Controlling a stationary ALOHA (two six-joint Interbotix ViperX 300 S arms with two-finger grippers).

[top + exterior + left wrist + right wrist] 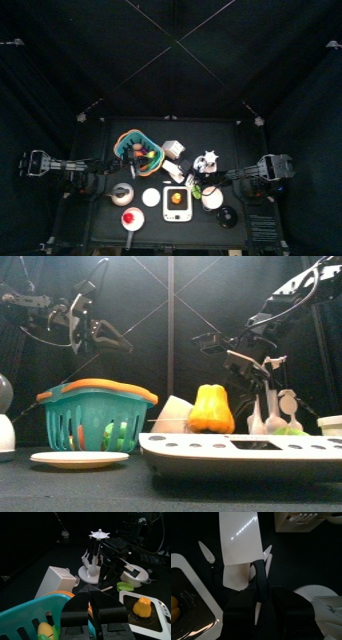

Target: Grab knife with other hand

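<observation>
My right gripper (258,582) is shut on the black handle of a knife whose wide white blade (238,542) points away from the wrist. In the top view this gripper (214,182) is at the table's right, next to the white utensil stand (205,163). In the front view it (251,361) hangs above the stand's white utensils (271,408). My left gripper (91,599) is shut and empty, raised over the teal basket (30,619), well apart from the knife. It is at the table's left in the top view (102,162).
The teal basket with an orange rim (94,411) stands at the left, with a white box (57,579) to the right of it. A yellow pepper (210,408) sits on a white induction cooker. A white plate (80,459) lies at the front left. A small green thing (125,587) sits near the stand.
</observation>
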